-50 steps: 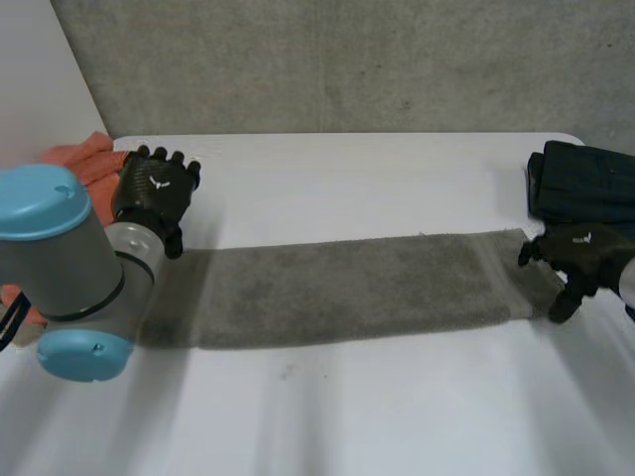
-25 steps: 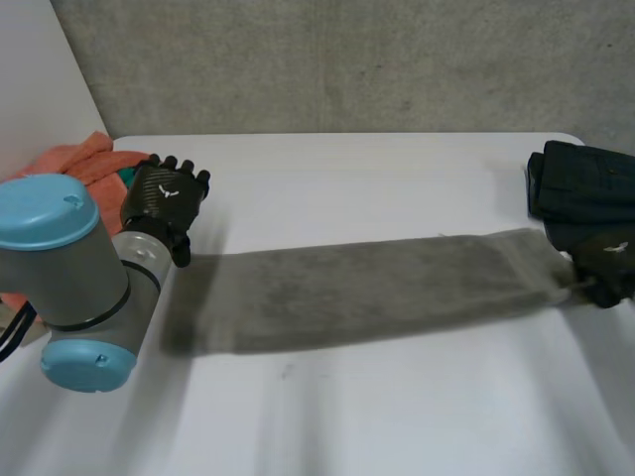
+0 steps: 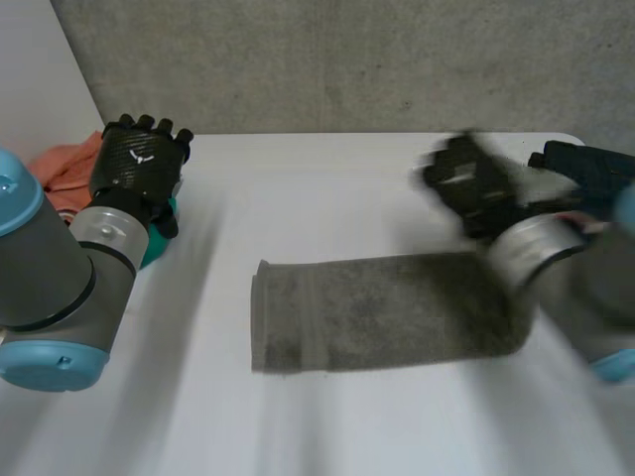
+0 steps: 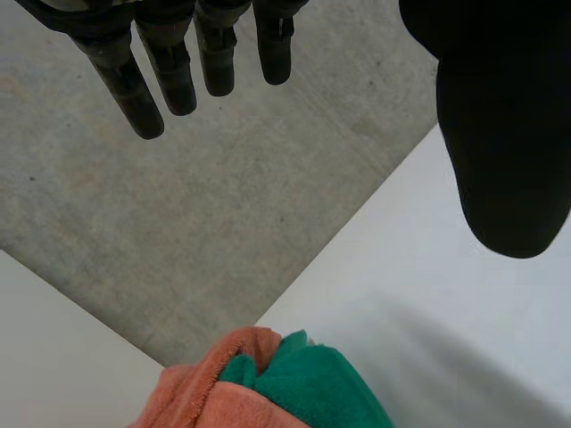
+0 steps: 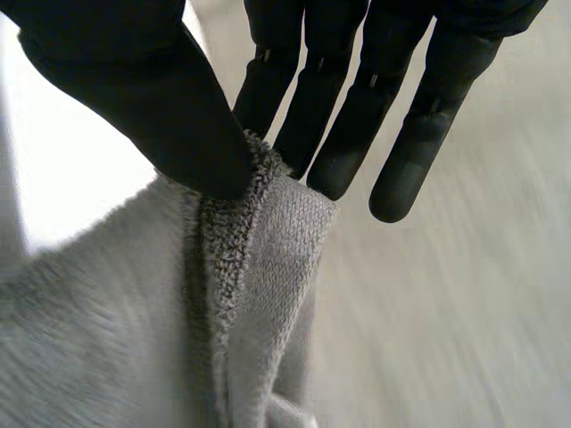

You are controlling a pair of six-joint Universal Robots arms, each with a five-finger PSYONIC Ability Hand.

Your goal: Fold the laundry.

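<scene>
The grey terry-cloth towel (image 3: 387, 312) lies nearest the robot as a long strip across the middle of the white table (image 3: 327, 188). One hemmed short end lies free on the left arm's side. The other end runs under the right arm.

The right hand (image 3: 466, 188) is raised just beyond the towel's far edge. In the right wrist view its thumb and straight fingers (image 5: 321, 80) pinch a hemmed edge, with cloth hanging below.

Assessment: a later fold is under way. The held end is not yet laid on the free end, and further folds remain.

The left hand (image 3: 144, 164) hovers over the far left corner, fingers straight and holding nothing. Below it lie a crumpled orange cloth (image 4: 214, 392) and a green cloth (image 4: 312, 392), probably unfolded.

At the far right sits a dark blue garment (image 3: 590, 174), apparently folded.
</scene>
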